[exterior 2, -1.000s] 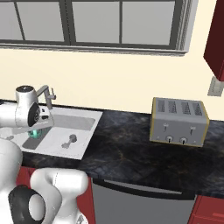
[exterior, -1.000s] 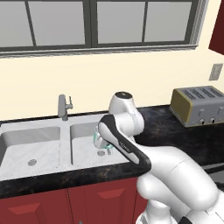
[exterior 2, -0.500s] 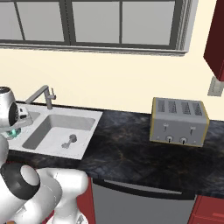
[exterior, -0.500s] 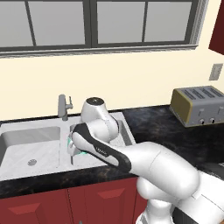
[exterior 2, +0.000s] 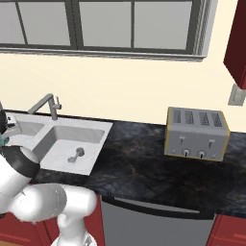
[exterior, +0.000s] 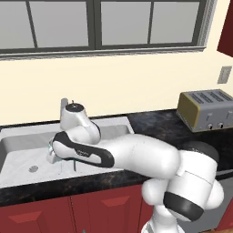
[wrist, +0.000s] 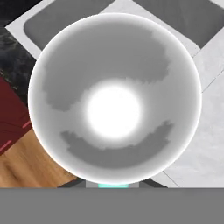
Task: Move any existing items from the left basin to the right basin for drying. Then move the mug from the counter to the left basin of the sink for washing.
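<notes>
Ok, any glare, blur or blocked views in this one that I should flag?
Hand view: the mug sits so close that its pale inside covers most of the picture, with a blown-out white spot at its centre. Left base view: sharp and evenly lit, but the arm hides much of the sink. Right base view: clear, with soft sheen on the counter.

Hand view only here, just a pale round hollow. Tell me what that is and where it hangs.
Observer: That is the inside of the pale mug, hanging over the left basin, near the divider.
Operator: Report where the utensil is.
Observer: The small metal utensil lies on the floor of the right basin.
Operator: Name what else is out there.
Observer: A toaster stands on the counter, well right of the sink.
</notes>
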{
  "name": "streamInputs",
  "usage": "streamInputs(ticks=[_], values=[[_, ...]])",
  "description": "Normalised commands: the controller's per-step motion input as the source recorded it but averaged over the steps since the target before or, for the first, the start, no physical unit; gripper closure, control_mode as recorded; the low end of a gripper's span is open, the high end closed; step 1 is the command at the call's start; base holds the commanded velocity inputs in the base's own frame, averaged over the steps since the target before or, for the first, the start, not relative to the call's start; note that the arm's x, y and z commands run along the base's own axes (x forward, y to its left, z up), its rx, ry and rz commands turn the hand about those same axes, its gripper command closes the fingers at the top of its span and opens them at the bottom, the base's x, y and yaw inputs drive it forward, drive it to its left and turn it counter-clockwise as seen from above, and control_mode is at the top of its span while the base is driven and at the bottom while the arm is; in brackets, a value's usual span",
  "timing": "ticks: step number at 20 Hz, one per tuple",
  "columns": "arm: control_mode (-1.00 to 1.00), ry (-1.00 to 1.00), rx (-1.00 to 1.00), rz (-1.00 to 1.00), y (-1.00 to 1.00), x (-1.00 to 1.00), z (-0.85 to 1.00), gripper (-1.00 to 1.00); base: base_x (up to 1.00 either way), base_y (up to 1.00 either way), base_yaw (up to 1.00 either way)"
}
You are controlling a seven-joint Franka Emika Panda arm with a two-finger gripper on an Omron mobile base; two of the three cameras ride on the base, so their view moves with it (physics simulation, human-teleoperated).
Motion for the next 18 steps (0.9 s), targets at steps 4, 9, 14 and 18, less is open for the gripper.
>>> streamInputs(ticks=[4, 9, 14, 18], values=[[-1.0, 0.0, 0.0, 0.0, 0.52, 0.41, -0.22, 1.0, 0.0, 0.0, 0.0], [-1.0, 0.02, -0.01, 0.03, 0.16, 0.17, -0.27, 1.0, 0.0, 0.0, 0.0], [-1.0, 0.0, 0.0, 0.0, 0.25, 0.32, -0.29, 1.0, 0.0, 0.0, 0.0], [-1.0, 0.0, -0.01, 0.0, 0.33, 0.32, -0.32, 1.0, 0.0, 0.0, 0.0]])
